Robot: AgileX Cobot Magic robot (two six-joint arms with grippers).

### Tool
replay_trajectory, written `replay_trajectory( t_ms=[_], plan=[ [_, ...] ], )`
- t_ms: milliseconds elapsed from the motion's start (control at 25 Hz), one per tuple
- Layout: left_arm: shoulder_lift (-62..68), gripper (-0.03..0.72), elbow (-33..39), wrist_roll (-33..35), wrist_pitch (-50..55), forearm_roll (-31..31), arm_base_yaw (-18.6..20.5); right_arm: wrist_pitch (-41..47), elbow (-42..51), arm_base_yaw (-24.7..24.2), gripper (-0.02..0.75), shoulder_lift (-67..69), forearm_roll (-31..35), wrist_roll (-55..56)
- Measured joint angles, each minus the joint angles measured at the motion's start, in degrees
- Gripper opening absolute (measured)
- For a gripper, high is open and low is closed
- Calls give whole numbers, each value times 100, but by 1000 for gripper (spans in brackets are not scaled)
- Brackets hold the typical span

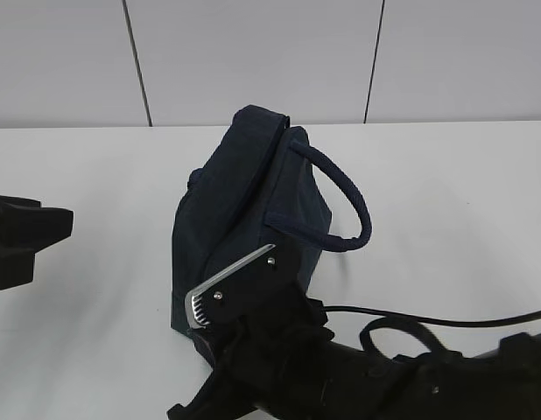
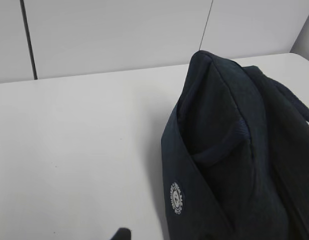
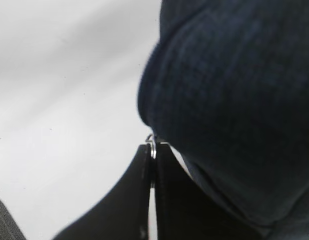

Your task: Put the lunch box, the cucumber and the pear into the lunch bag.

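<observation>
The worktop [image 1: 446, 201] is a plain matte white surface, running back to a wall of pale grey panels [image 1: 253, 52] split by thin dark vertical seams. On it, near the middle, stands the lunch bag [image 1: 244, 210], dark navy fabric, upright, its thick padded loop handle [image 1: 345, 197] arching out to the right. The left wrist view shows a small round white logo patch [image 2: 177, 196] on the bag's side. The right gripper [image 3: 153, 150] reaches in from the lower right at the bag's near end; its black fingers are pressed together, pinching a thin metal ring [image 3: 152, 142] at the bag's edge. A black cable [image 1: 411, 317] trails across the worktop beside that arm. The left gripper [image 1: 21, 236] sits at the left edge, well apart from the bag, its jaws partly apart with nothing between them
</observation>
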Motion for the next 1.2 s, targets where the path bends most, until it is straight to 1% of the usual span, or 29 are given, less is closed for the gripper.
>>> replay_trajectory(
  t_ms=[80, 280, 360, 440, 560, 680, 760, 840, 880, 1000, 1080, 1200],
  plan=[
    [0, 249, 0, 0, -5, 55, 0, 128, 0, 0, 6, -233, 0, -99],
    [0, 225, 0, 0, 95, 640, 0, 475, 19, 0, 6, -788, 43, -456],
    [0, 209, 0, 0, 131, 756, 0, 596, 33, 0, 6, -996, 135, -693],
    [0, 200, 0, 0, 121, 671, 0, 677, 33, 0, 6, -1132, 311, -943],
    [0, 195, 0, 0, 121, 204, 0, 783, 33, 0, 6, -1263, 512, -1217],
    [0, 196, 0, 122, 287, 82, 0, 844, 33, 0, 6, -1358, 574, -1306],
    [0, 196, 0, 442, 556, -22, 0, 907, 4, 0, 6, -1392, 595, -1348],
    [0, 196, 0, 1081, 857, -352, 0, 1030, -89, 0, 6, -1405, 647, -1440],
    [0, 196, 0, 1551, 1034, -683, 0, 1099, -156, 0, 6, -1405, 670, -1513],
    [0, 199, 4, 2980, 1533, -1947, 0, 1201, -309, 0, 6, -1405, 801, -1733],
    [50, 202, 4, 3608, 1738, -2623, 0, 1217, -344, 0, 6, -1405, 838, -1835],
    [348, 206, 4, 4218, 2207, -3181, 172, 1278, -358, 0, 6, -1405, 874, -1893]
  ],
)
